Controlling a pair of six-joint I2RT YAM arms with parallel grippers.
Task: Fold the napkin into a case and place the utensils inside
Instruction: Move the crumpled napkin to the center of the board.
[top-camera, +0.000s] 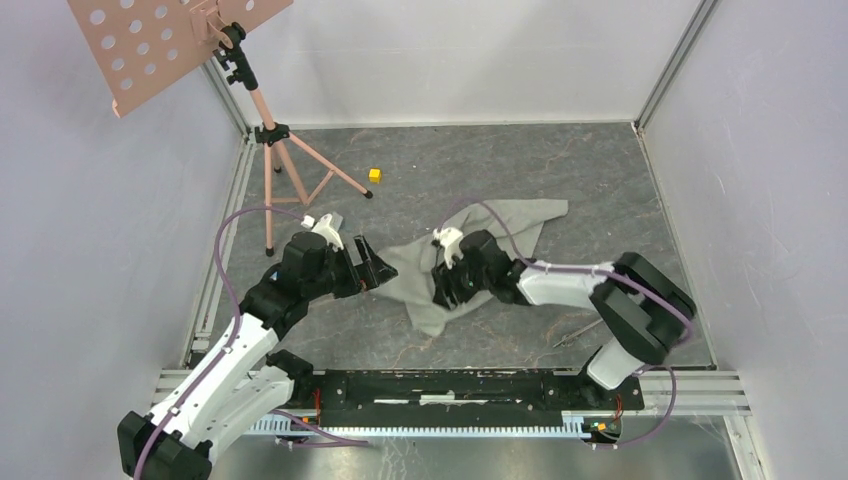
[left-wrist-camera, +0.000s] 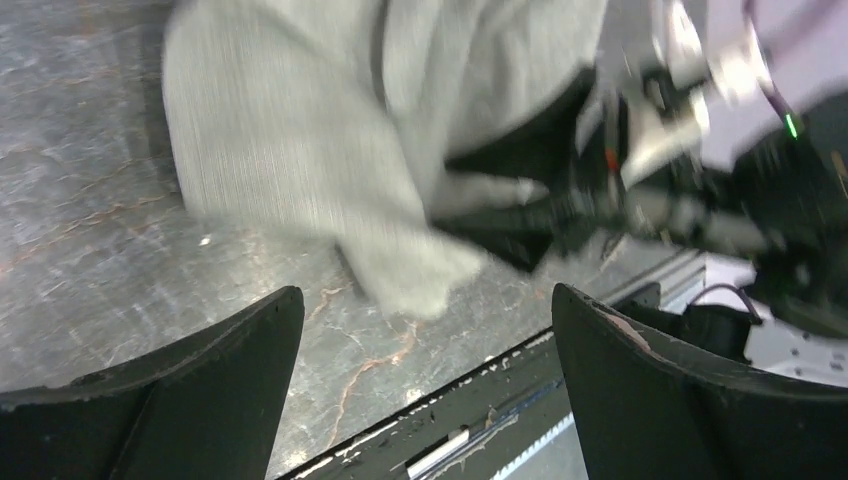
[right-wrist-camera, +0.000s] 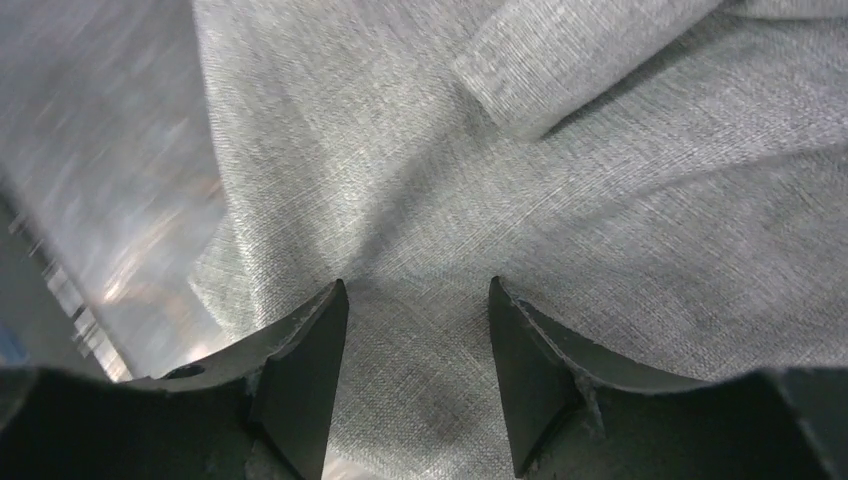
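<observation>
Top view: the napkin (top-camera: 500, 235) lies crumpled near the middle of the dark marbled surface (top-camera: 600, 190), with loose folds and one corner trailing toward the near edge. It is not yet folded into a case. The right arm crosses its near part and hides the cloth beneath.

The right gripper (top-camera: 447, 290) rests on the napkin's near-centre. In the right wrist view this gripper (right-wrist-camera: 415, 290) is half-open. Its fingers (right-wrist-camera: 300, 370) stand apart with their tips down on the weave, cloth spans the gap, and creases run in toward that gap. The cloth is not clamped between the jaws.

The left gripper (top-camera: 378, 268) sits at the napkin's left edge. In the left wrist view this gripper (left-wrist-camera: 425, 300) is spread wide with nothing between its fingers (left-wrist-camera: 200, 390). The napkin's trailing corner (left-wrist-camera: 400, 270) lies just ahead of them. The right arm beyond is blurred and hard to make out.

A slim silver utensil (top-camera: 572, 335) lies on the surface beside the right arm's lower link, well apart from the napkin. It is partly hidden and too small to tell which piece it is.

A small yellow cube (top-camera: 374, 175) sits farther back. A tripod stand (top-camera: 272, 150) carrying a perforated board (top-camera: 160, 45) occupies the far left, and the board is cut off by the frame edge.
</observation>
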